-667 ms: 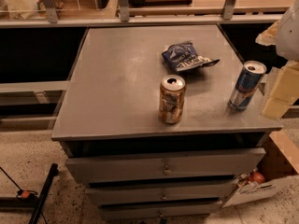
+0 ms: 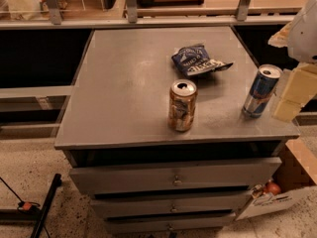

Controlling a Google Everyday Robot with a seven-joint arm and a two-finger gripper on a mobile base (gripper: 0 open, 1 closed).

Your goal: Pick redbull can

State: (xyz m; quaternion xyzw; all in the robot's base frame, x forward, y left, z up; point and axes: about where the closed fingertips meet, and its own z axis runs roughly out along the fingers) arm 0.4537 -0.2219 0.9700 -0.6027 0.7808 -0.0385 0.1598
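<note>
The redbull can (image 2: 261,90), tall, slim, blue and silver with a silver top, stands upright near the right front corner of the grey cabinet top (image 2: 124,93). My gripper (image 2: 290,100), cream-coloured, hangs at the right edge of the view, just right of the can and at about its height. It is beside the can, and I cannot tell whether it touches it. The white arm (image 2: 307,29) rises above it.
A shorter gold-brown can (image 2: 182,105) stands upright near the front middle. A dark blue chip bag (image 2: 197,61) lies behind it. Drawers (image 2: 173,180) are below the top. A cardboard box (image 2: 292,182) sits on the floor at the right. A black stand leg (image 2: 44,202) lies at the lower left.
</note>
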